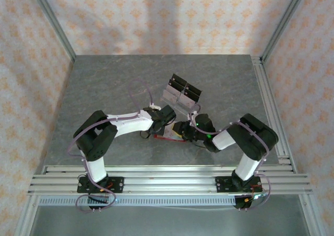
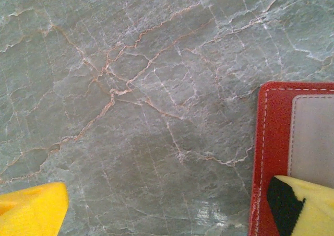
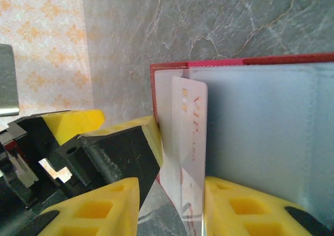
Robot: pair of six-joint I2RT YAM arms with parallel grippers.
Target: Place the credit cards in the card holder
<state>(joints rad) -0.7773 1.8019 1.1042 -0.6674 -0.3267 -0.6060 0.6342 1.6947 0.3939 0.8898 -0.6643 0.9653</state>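
**Grey marble table (image 1: 104, 84): right gripper (image 3: 172, 197) at the open card holder (image 3: 261, 142), a card (image 3: 189, 131) between its fingers**

The right gripper's yellow fingers stand a little apart. The pale card, printed "VIP", stands on edge between them, and a sliver of table shows between it and one finger. The card's far end lies against the grey inner pocket of the red card holder, which lies spread just ahead of the fingertips. Behind the wrist, the right arm folds at the elbow out to its own side, and the forearm runs back inward to the middle of the table.

The left gripper (image 2: 167, 210) meets it there on a long white forearm, pointing down with its jaws wide. One fingertip (image 2: 313, 204) lies over the holder's stitched red edge, the other (image 2: 31, 210) over bare stone. A clear stand (image 1: 181, 91) with black blocks sits just beyond both grippers, and past it are the patterned walls (image 1: 156, 16).
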